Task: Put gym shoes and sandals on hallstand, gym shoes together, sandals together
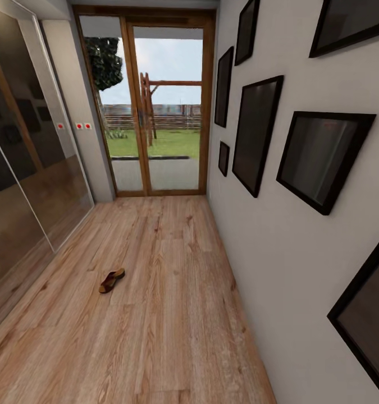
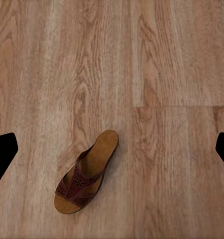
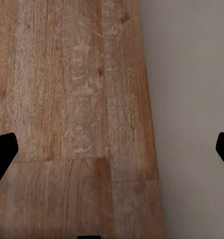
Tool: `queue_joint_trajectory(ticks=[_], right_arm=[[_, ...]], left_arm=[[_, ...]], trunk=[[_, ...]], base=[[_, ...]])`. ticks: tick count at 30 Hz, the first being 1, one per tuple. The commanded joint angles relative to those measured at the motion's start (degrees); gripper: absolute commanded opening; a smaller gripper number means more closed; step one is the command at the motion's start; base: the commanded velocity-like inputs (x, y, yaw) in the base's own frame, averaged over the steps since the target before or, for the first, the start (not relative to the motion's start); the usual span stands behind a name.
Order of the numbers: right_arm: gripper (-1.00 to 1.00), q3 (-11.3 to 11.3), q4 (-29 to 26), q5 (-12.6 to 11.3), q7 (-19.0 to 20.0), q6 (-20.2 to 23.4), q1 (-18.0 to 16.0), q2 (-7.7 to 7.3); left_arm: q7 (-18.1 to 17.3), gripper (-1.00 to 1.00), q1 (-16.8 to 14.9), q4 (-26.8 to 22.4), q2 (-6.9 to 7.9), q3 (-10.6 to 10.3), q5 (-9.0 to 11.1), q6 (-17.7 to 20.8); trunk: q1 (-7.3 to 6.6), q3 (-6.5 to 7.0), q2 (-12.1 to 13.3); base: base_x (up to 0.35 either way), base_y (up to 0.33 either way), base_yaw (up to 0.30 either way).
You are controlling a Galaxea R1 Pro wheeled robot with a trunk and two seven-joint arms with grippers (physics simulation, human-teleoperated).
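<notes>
Both hands are spread wide and hold nothing. In the left wrist view we see the left hand point(image 2: 112, 149) only as two dark fingertips point(image 2: 2, 152) at the left and right edges of the frame, far apart, and between them lies one sandal point(image 2: 87, 172) on the corridor floor point(image 2: 167, 64), lower left of centre in that frame. The right hand point(image 3: 112, 149) looks the same, two dark tips at the frame edges with nothing between them except floor planks and the pale wall point(image 3: 191, 99).

In the head view the sandal point(image 1: 112, 280) lies alone on the floor, in the lower left part of the frame, well apart from the wall with dark picture frames point(image 1: 254, 134) on the right and from the glass door point(image 1: 150, 106) at the far end.

We judge that the task is not finished: at least this sandal is not yet picked up. We cannot say where the other sandal, the two gym shoes and the hallstand are, so what is already done stays unknown. For us the next step is probably to lower the left hand over this sandal and close on it.
</notes>
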Motion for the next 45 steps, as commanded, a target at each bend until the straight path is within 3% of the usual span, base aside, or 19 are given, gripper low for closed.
queue_joint_trajectory(ticks=[1, 45], right_arm=[[1.0, 0.0, 0.0, 0.0, 0.0, -0.2, 0.0, -0.01], [1.0, 0.1, 0.1, 0.0, 0.0, -0.2, 0.0, 0.06]], left_arm=[[-0.1, 1.0, 0.0, 0.0, -0.01, 0.1, 0.1, -0.2], [0.0, 1.0, 0.0, 0.0, -0.01, 0.1, 0.1, -0.2]], trunk=[[0.0, -0.05, 0.0], [0.0, -0.05, 0.0]], base=[[0.011, 0.0, 0.0], [0.106, -0.036, 0.0]])
